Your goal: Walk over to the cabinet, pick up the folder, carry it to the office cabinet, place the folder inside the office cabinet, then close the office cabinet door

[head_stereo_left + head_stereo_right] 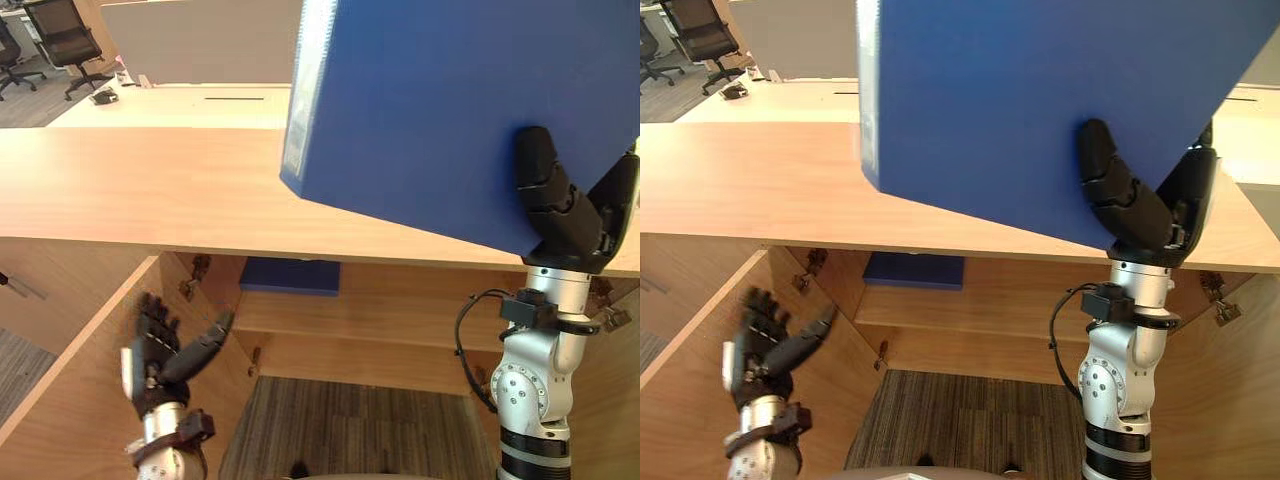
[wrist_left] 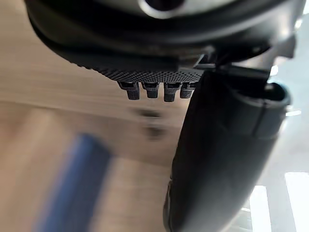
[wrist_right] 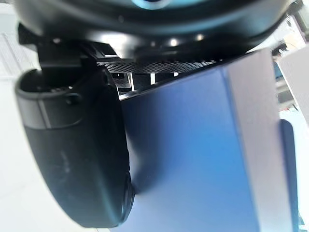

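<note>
- R hand [image 1: 572,240] grips blue folder [image 1: 430,110] at its low corner, thumb in front; folder's top cut off.
- L hand [image 1: 160,350] low, fingers spread, empty, beside open cabinet door [image 1: 70,400].
- Blue flat item [image 1: 290,275] beyond L hand, part-hidden under cabinet top [image 1: 150,190].

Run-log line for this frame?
right hand: shut on blue folder above cabinet top | left hand: open by cabinet door | folder not stowed
</note>
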Controlling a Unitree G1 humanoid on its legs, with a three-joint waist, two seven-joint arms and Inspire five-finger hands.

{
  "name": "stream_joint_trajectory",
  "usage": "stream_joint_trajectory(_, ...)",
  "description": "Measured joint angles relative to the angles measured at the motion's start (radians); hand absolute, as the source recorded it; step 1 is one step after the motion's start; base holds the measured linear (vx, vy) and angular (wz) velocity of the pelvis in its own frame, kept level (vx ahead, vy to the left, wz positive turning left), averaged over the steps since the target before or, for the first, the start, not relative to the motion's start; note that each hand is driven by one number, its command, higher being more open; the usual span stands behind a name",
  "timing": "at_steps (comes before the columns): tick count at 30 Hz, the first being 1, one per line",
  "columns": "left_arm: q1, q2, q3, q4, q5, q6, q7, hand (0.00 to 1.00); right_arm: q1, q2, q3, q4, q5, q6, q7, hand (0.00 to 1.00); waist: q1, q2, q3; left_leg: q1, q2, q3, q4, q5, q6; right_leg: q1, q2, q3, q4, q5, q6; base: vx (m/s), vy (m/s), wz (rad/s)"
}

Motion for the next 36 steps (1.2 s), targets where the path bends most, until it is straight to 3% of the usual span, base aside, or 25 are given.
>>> stream_joint_trajectory(6,0.0,0.022,0.001,0.262,0.077,0.039,0.003,1.0,0.054,-0.051,0.187,0.036,-0.091,0.014,0.013,0.0,0.002,-0.025,-0.008,-0.007,0.002,0.01,0.0,-0.002,-0.003,-0.011,0.001,0.007,-0.002,0.0,0.0,0.0,-0.002,-0.03)
stream_joint_trajectory(11,-0.082,0.086,0.003,0.57,0.149,0.052,0.008,1.0,0.073,-0.119,0.363,0.144,-0.225,0.046,0.027,0.0,0.004,-0.029,0.005,-0.027,0.004,0.032,0.006,-0.002,-0.003,-0.05,0.002,0.029,0.018,0.0,0.0,-0.03,-0.001,-0.13)
stream_joint_trajectory(16,-0.25,0.167,-0.012,0.758,0.168,0.059,0.031,1.0,-0.075,-0.184,0.513,0.289,-0.396,0.066,0.002,0.0,0.001,-0.024,0.162,-0.236,0.026,0.061,0.244,-0.077,-0.004,-0.236,-0.003,0.073,0.167,-0.016,-0.019,-0.15,-0.006,-0.19)
stream_joint_trajectory(18,-0.317,0.17,-0.019,0.79,0.167,0.057,0.046,1.0,-0.154,-0.202,0.553,0.322,-0.488,0.074,-0.02,0.0,0.001,0.002,0.242,-0.351,0.055,0.071,0.395,-0.132,-0.001,-0.33,0.006,0.084,0.257,-0.036,-0.023,-0.18,0.009,-0.18)
stream_joint_trajectory(21,-0.379,0.171,-0.02,0.792,0.165,0.05,0.052,1.0,-0.209,-0.204,0.583,0.377,-0.559,0.081,-0.042,0.0,0.003,0.021,0.301,-0.499,0.08,0.081,0.545,-0.189,-0.003,-0.487,0.008,0.103,0.413,-0.086,-0.025,-0.17,0.035,-0.15)
stream_joint_trajectory(26,-0.503,0.178,-0.06,0.787,0.165,0.044,0.072,1.0,-0.282,-0.2,0.586,0.452,-0.613,0.099,-0.069,0.0,0.002,0.045,0.372,-0.682,0.1,0.075,0.712,-0.229,0.007,-0.682,0.003,0.118,0.591,-0.135,-0.029,-0.14,0.011,-0.04)
stream_joint_trajectory(29,-0.547,0.174,-0.059,0.748,0.156,0.042,0.073,1.0,-0.287,-0.159,0.514,0.494,-0.59,0.136,-0.122,0.0,0.005,0.048,0.375,-0.809,0.113,0.067,0.815,-0.263,0.01,-0.811,-0.002,0.116,0.702,-0.171,-0.033,-0.11,-0.009,0.05)
stream_joint_trajectory(33,-0.587,0.147,-0.037,0.663,0.121,0.038,0.088,1.0,-0.336,-0.09,0.351,0.497,-0.407,0.141,-0.199,0.0,0.01,0.054,0.396,-0.973,0.133,0.049,0.959,-0.303,0.008,-0.967,-0.007,0.115,0.847,-0.219,-0.037,-0.11,-0.009,0.04)
stream_joint_trajectory(36,-0.61,0.119,-0.038,0.602,0.108,0.036,0.088,1.0,-0.407,-0.044,0.21,0.497,-0.268,0.138,-0.257,0.0,0.033,0.055,0.4,-1.054,0.142,0.043,1.008,-0.31,0.009,-1.048,-0.007,0.113,0.9,-0.231,-0.043,-0.07,-0.036,0.03)
